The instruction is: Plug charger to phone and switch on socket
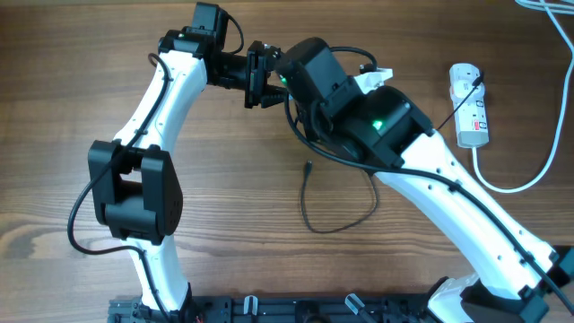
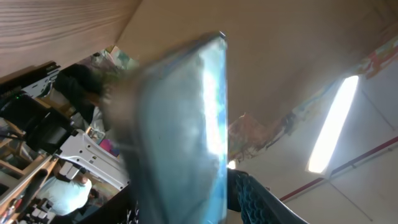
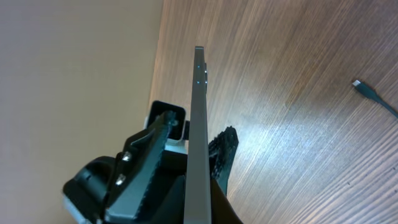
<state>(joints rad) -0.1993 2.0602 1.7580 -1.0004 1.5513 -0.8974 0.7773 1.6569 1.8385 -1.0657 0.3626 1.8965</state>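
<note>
The phone [image 2: 186, 124] fills the left wrist view, blurred, with its cyan screen lit. In the right wrist view the phone [image 3: 199, 118] shows edge-on as a thin grey strip, raised above the table. My left gripper [image 1: 262, 76] and right gripper [image 1: 285, 79] meet at the table's far middle, and only the right one is shut on the phone, which they hide in the overhead view. The charger [image 1: 316, 224] lies looped on the wood, its plug tip [image 1: 308, 166] free and also in the right wrist view [image 3: 364, 88]. The socket [image 1: 469, 106] lies at the far right.
A thick white cable [image 1: 538, 170] runs from the socket round the right edge of the wooden table [image 1: 224, 224]. A black rail [image 1: 269, 309] lines the front edge. The right arm's body covers part of the charger cable.
</note>
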